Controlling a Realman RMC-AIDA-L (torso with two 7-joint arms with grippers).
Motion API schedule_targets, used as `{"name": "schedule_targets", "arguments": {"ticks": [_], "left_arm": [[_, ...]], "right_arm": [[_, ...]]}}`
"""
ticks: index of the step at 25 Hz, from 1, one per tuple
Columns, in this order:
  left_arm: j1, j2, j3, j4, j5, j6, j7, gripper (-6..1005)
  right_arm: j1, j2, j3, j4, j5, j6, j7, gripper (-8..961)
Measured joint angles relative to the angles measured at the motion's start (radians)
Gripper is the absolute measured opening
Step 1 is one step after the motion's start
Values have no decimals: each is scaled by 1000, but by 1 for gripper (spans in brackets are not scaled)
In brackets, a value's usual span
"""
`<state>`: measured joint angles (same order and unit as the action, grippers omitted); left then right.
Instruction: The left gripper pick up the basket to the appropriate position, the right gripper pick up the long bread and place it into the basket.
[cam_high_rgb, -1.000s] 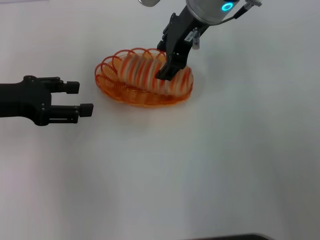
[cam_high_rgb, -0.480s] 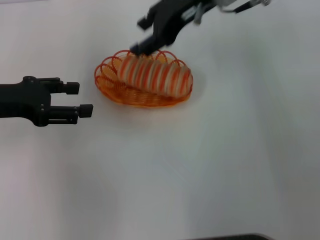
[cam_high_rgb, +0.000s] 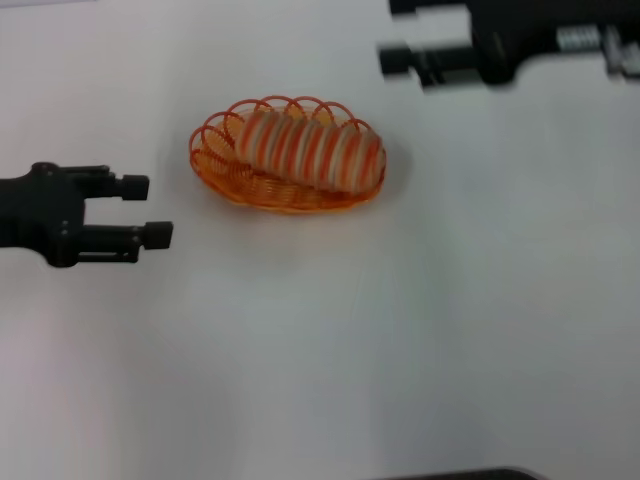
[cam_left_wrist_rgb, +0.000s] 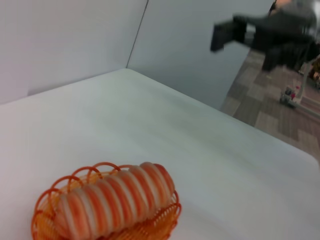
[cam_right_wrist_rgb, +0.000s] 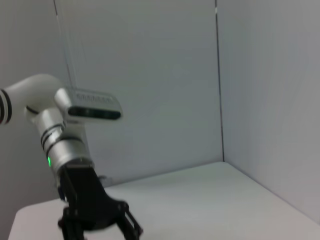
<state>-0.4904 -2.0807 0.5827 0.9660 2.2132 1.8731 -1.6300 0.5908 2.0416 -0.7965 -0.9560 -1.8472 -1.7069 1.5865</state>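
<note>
The orange wire basket (cam_high_rgb: 222, 176) sits on the white table, and the striped long bread (cam_high_rgb: 312, 151) lies inside it along its length. My left gripper (cam_high_rgb: 147, 210) hovers to the left of the basket, open and empty, its fingers pointing at the basket with a gap between. My right gripper (cam_high_rgb: 393, 32) is raised at the far right behind the basket, open and holding nothing. The left wrist view shows the long bread (cam_left_wrist_rgb: 114, 200) filling the basket (cam_left_wrist_rgb: 166, 220), with the right gripper (cam_left_wrist_rgb: 220, 36) high beyond it. In the right wrist view the left gripper (cam_right_wrist_rgb: 100, 231) appears with spread fingers.
The white table (cam_high_rgb: 400, 330) spreads out in front of and to the right of the basket. Grey walls (cam_right_wrist_rgb: 150, 75) close off the table's far corner. Floor (cam_left_wrist_rgb: 280, 105) shows past the table edge in the left wrist view.
My right gripper let go of the long bread, rose and swung away to the far right. The bread stays in the basket. My left gripper drew back slightly to the left.
</note>
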Motion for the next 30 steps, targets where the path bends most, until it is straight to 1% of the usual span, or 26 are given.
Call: {"name": "schedule_targets", "arguments": {"ticks": [2,5,7,10,14,17,18,19,23,30], "left_arm": [[12,5,-19,6,4,22,0,766],[31,7,-35,19,10,35,3,766],[68,6,-47,45,14,60,7,766],[97,2,-55,64,15,76,7,765],[141,-3,-61,88,17,97,3,765],[163,-12,-73,89,33,107,2,765],[163,-12,-73,89,33,107,2,765],[185,-22,-84,88,42,112,2,765],[205,-29,-101,87,43,113,5,765],[213,-38,-107,80,43,114,4,766]], "right_arm": [[-74,10,1,3,2,-15,-70,767],[-168,33,10,4,6,-24,-175,774],[-217,40,15,5,3,-24,-218,780],[-256,41,11,6,-32,-29,-237,787],[-272,41,10,11,-119,-60,-297,790],[-279,42,13,17,-155,-78,-345,790],[-282,43,17,17,-160,-83,-356,790],[-283,43,20,17,-162,-83,-361,790],[-285,41,25,17,-179,-82,-366,791],[-285,38,41,17,-215,-83,-367,791]]}}
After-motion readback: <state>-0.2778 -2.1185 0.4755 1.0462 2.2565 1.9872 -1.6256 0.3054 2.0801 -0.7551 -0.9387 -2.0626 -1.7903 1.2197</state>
